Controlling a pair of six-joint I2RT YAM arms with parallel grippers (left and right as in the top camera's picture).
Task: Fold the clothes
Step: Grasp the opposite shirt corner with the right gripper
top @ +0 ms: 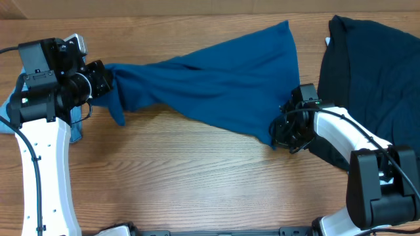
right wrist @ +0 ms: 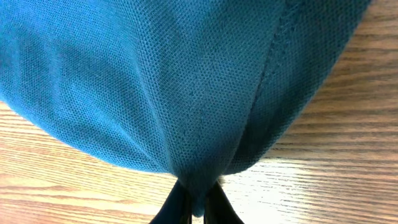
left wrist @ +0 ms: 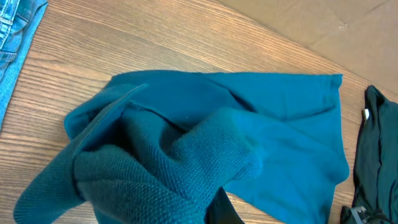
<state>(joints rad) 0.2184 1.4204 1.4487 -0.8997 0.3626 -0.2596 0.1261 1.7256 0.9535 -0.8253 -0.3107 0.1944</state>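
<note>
Status: I see left gripper [top: 107,82] clamped on bunched end of blue top [top: 216,85], right gripper [top: 278,136] pinching its opposite corner.

Robot lab: wooden table [top: 197,183], mounted arms [top: 46,151]

The left white-and-black robot arm [top: 46,164] has a long, rounded white link topped by boxy black joint housings, with a thin black cable running along its shell. The right white-and-black robot arm [top: 341,134] matches it, with a blocky black housing at its near end. The right claw [right wrist: 198,210] shows slim black fingers [right wrist: 177,210].
</note>
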